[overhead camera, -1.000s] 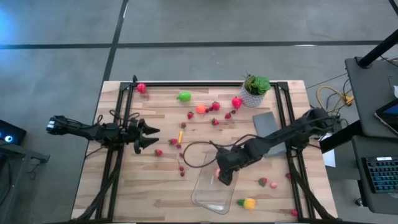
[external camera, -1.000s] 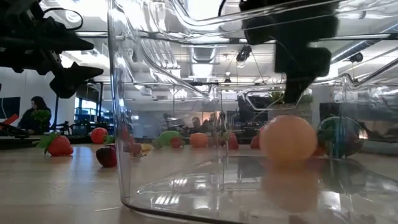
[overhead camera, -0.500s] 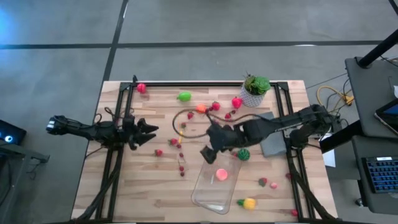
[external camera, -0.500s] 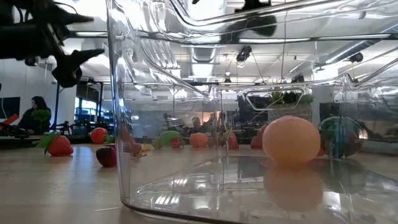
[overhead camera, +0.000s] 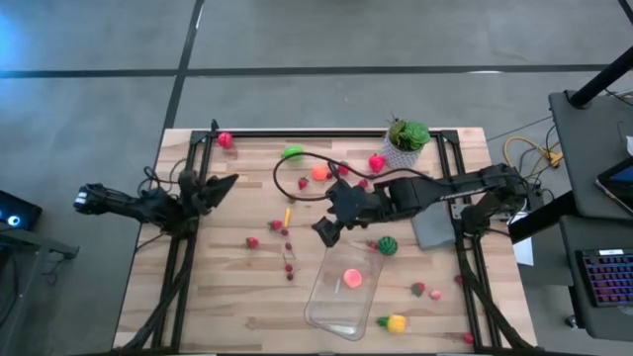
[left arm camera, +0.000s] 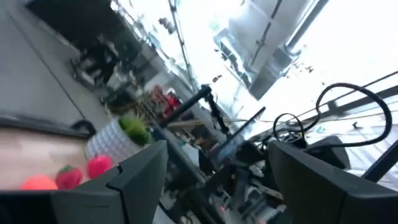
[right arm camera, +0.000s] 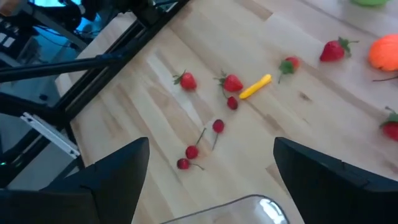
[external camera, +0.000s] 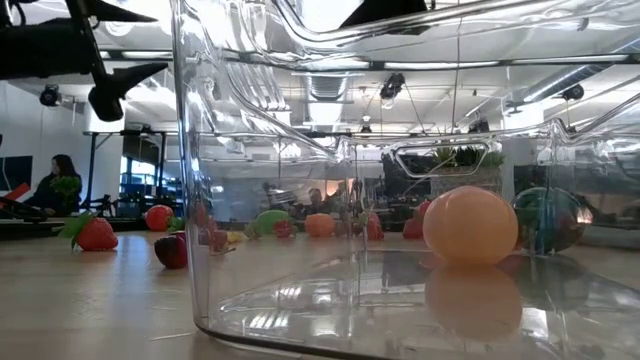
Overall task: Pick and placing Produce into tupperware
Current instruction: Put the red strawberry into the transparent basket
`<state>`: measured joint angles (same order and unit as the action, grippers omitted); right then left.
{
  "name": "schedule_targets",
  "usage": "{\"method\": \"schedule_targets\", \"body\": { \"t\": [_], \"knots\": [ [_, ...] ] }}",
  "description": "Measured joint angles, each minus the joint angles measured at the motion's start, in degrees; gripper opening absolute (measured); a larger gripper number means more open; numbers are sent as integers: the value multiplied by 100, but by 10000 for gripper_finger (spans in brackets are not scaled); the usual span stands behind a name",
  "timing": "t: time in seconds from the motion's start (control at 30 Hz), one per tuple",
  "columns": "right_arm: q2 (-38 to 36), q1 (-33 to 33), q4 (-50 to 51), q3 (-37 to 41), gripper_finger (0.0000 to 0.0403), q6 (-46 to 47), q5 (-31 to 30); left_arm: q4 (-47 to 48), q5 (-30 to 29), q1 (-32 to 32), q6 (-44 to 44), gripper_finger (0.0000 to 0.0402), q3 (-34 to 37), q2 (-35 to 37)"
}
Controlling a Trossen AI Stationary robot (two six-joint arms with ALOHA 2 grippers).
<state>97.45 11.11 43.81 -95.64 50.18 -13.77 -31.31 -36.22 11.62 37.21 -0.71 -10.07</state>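
Observation:
The clear tupperware lies near the table's near edge; a pink-orange ball rests on its floor, large in the low view. My right gripper hovers open just beyond the tupperware's far end, above bare wood; its wrist view looks down on strawberries, cherries and a yellow stick. My left gripper is open over the left rail, tipped up toward the room. More produce lies scattered: a green piece, an orange one, a dark green one.
A potted plant stands at the far right, with a grey slab under the right arm. Black frame rails run along both sides. A black cable loops above the far produce. A yellow piece lies beside the tupperware's near corner.
My right gripper has risen out of the tupperware and moved toward the far edge and a little left, leaving the pink-orange ball on the container's floor. My left gripper has drawn back toward the left and far edges and tipped upward.

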Motion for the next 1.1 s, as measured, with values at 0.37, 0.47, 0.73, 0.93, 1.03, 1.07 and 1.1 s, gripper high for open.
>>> {"method": "schedule_targets", "body": {
  "t": [0.37,0.47,0.73,0.93,1.03,1.07,1.1],
  "knots": [
    [15,-230,284,2,331,-287,21,2025,1525,7,-313,267,-1409,-310],
    [15,-252,438,2,331,-360,60,4291,1631,7,-315,267,-2219,-753],
    [16,-253,898,4,331,-382,66,7272,1977,0,-1159,267,-3442,-2374],
    [17,-213,1181,6,329,-352,66,7270,2433,13,-1980,267,-3268,-3504],
    [17,-132,1287,9,330,-249,66,7232,2653,13,-1970,267,-3205,-4094],
    [17,-106,1325,16,329,-226,66,7230,2732,18,-1963,267,-3198,-4259],
    [17,-75,1332,26,329,-200,66,7176,2788,23,-1959,267,-3203,-4401]
  ]
}}
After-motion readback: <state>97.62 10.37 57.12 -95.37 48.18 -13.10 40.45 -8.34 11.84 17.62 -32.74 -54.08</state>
